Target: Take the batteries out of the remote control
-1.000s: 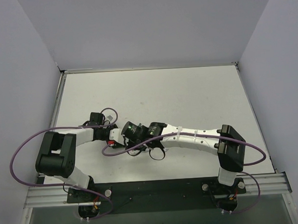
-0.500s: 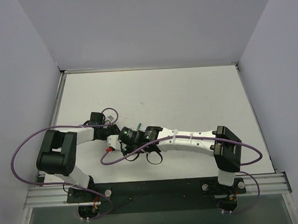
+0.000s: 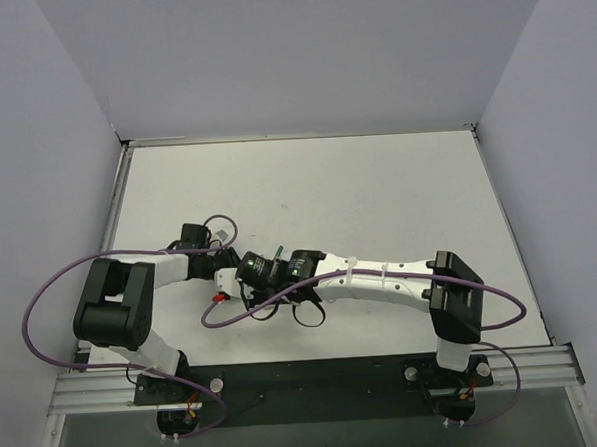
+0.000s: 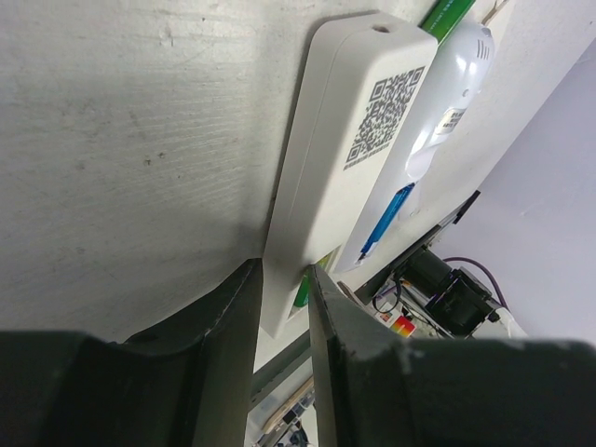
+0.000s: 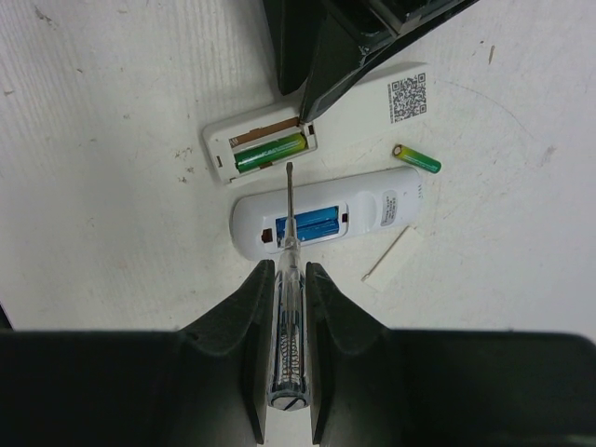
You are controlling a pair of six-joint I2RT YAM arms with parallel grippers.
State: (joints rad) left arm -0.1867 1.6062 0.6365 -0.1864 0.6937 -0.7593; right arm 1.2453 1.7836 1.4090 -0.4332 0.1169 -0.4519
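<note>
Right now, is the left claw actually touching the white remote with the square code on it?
Touching. In the left wrist view the left gripper has one finger at a long side of the remote and the other at its battery bay.

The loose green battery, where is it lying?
The loose green battery lies on the table, right of centre in the right wrist view, between the QR-coded remote and the rounded remote.

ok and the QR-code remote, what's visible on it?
The remote is a white, plastic-looking rectangular bar lying back-up on the table, a QR sticker at one end. The battery bay at the other end is uncovered: one green cell in one slot, the other slot bare and brownish. The left pincer has one finger at a long side and the other at the bay. The screwdriver tip points at the cell. A rounded remote lies alongside, apart.
</note>
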